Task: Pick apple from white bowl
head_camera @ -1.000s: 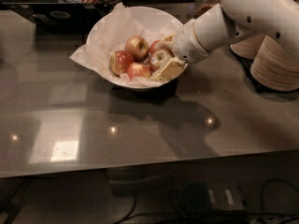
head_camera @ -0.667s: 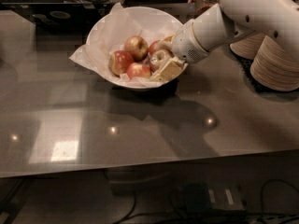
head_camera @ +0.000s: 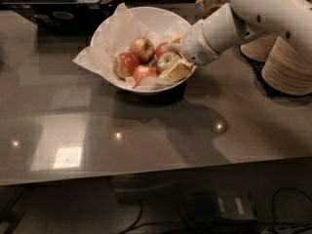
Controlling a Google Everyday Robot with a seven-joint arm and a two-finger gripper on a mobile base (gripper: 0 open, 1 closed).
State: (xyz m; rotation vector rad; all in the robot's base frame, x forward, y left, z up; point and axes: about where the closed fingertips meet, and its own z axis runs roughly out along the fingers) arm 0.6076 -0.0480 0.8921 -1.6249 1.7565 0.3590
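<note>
Step in hand: the grasp, at the bowl. The gripper (head_camera: 168, 58) is down inside the white bowl (head_camera: 146, 9) on its right side, with the arm (head_camera: 229, 26) coming in over the right rim.

The apple (head_camera: 165, 64), dull with a pale patch, sits right at the gripper and looks enclosed by it. Can't tell whether the gripper is open or already clamped on it. The apple is low in the bowl, not lifted.

Just left of the gripper are three apples: one up-left (head_camera: 143, 48), one further left (head_camera: 126, 64), one down-left (head_camera: 144, 73). A fourth red one (head_camera: 161, 48) is tucked just behind it. All are close enough to get nudged.

Crinkled paper (head_camera: 105, 38) lines the bowl and laps over the left rim, well away from the gripper.

Next move, my read: confirm a firm hold, then lift straight up to clear the neighbours and the right rim before any sideways travel. Risks are slip on the round skin and the paper dragging along.

The bowl stands on the worktop (head_camera: 146, 140). Stacks of paper plates (head_camera: 287, 67) sit further right, beside the arm.
</note>
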